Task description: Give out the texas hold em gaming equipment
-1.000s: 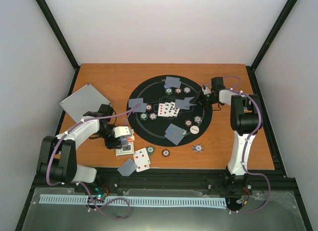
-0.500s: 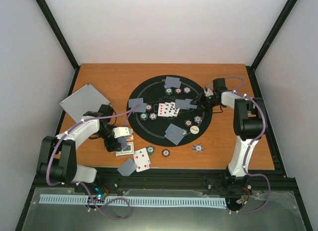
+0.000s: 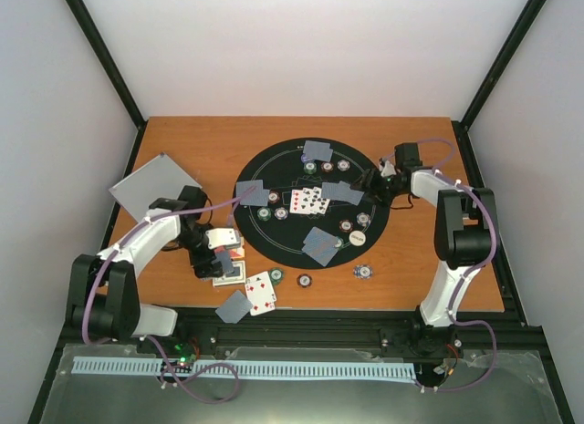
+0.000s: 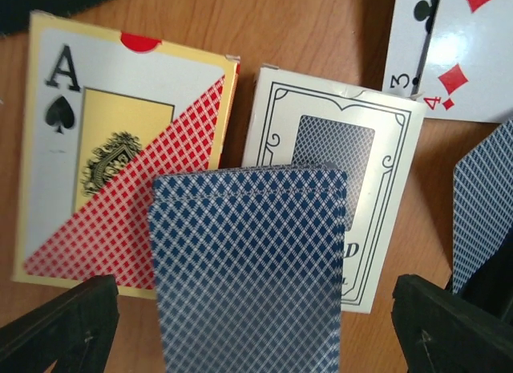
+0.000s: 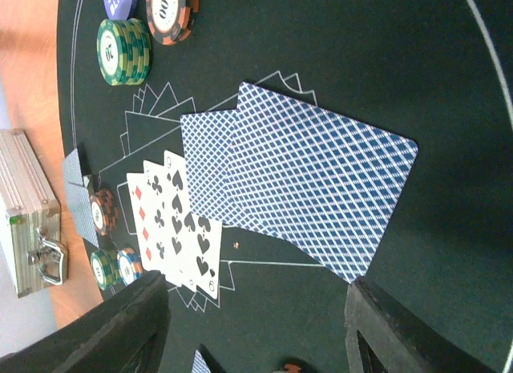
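Observation:
My left gripper (image 4: pixel 252 313) is open, and a stack of blue-backed playing cards (image 4: pixel 248 253) lies loose between its fingers (image 4: pixel 60 325), touching neither. The stack rests partly on two card boxes, an ace-of-spades one (image 4: pixel 120 156) and a white one (image 4: pixel 357 204). Seen from above, the left gripper (image 3: pixel 219 251) hovers left of the black mat (image 3: pixel 274 240). My right gripper (image 5: pixel 256 309) is open over the mat, just short of two overlapping face-down cards (image 5: pixel 321 172). Face-up cards (image 5: pixel 172 220) are fanned beside those. Chip stacks (image 5: pixel 124 50) sit further off.
The silver case (image 3: pixel 155 185) lies at the table's far left. Face-up cards (image 3: pixel 260 292) and a face-down card (image 3: pixel 233 306) sit near the front edge. Loose chips (image 3: pixel 364 272) lie off the mat. A white dealer button (image 3: pixel 357 236) is on the mat.
Both grippers have opened. The left let go of the card stack over the boxes. The right released its card on the mat and its arm shifted slightly right.

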### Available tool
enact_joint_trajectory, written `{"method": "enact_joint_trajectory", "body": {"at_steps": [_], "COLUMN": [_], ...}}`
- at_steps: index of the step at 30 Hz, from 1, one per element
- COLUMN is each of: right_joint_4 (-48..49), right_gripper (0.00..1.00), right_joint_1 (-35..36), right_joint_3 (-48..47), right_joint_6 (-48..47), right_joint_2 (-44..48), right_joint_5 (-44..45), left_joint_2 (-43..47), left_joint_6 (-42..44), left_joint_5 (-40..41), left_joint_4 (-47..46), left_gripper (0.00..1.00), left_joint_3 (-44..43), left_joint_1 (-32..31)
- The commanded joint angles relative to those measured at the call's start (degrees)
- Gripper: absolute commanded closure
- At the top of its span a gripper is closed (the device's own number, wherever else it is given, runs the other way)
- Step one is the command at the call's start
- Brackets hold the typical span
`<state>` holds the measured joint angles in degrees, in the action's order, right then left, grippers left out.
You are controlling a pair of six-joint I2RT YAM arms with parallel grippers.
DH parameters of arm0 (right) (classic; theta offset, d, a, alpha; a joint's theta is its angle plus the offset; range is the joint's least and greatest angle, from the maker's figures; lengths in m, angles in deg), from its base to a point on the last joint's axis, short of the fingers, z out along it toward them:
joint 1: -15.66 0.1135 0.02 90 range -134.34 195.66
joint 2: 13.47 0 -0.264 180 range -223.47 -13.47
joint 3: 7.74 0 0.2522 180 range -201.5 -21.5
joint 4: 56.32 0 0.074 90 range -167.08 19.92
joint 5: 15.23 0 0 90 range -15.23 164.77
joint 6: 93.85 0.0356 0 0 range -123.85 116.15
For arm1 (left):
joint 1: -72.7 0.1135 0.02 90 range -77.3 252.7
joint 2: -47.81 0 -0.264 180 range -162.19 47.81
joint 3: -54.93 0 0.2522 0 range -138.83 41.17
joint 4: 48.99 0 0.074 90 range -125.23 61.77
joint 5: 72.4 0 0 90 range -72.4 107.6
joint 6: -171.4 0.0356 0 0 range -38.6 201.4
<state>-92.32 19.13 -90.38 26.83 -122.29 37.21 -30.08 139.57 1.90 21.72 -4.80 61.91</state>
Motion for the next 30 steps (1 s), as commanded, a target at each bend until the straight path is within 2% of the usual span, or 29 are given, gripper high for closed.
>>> {"method": "enact_joint_trajectory", "body": {"at_steps": [1, 7, 11, 13, 18, 23, 27, 30], "right_joint_4": [-1.4, -3.3, -5.2, -6.2, -5.6, -1.7, 11.9, 22.5], "right_gripper": [0.36, 0.24, 0.02, 0.00, 0.00, 0.00, 0.00, 0.00], "right_joint_1": [-0.4, -0.4, -0.4, -0.3, -0.2, -0.2, 0.0, 0.6], "right_joint_3": [1.2, 1.4, 1.6, 2.3, 8.6, 16.2, 27.6, 36.1], "right_joint_6": [-0.5, -1.0, -2.0, -2.8, -4.5, -2.7, -4.2, -6.7], "right_joint_2": [3.1, 5.1, 8.1, 10.5, 19.8, 28.7, 37.7, 43.2], "right_joint_5": [1.4, 2.9, 6.3, 9.9, 23.7, 43.6, 57.4, 66.1], "left_joint_2": [1.2, 2.5, 4.1, 5.6, 10.2, 13.0, 14.3, 14.7], "left_joint_6": [-0.2, -1.2, -5.2, -9.1, -24.5, -40.6, -49.4, -52.4], "left_joint_5": [-0.9, -0.7, -0.1, -0.7, -4.3, -4.3, 1.1, 4.0], "left_joint_4": [4.7, 7.4, 8.3, 5.6, -7.9, -25.0, -40.9, -54.1], "left_gripper": [0.01, 0.00, 0.00, 0.00, 0.00, 0.00, 0.00, 0.00], "left_joint_3": [-4.4, -6.7, -9.8, -11.3, -14.1, -9.4, -1.1, 6.9], "left_joint_1": [-0.4, -0.4, -0.2, 1.4, 9.3, 13.8, 14.1, 14.2]}}
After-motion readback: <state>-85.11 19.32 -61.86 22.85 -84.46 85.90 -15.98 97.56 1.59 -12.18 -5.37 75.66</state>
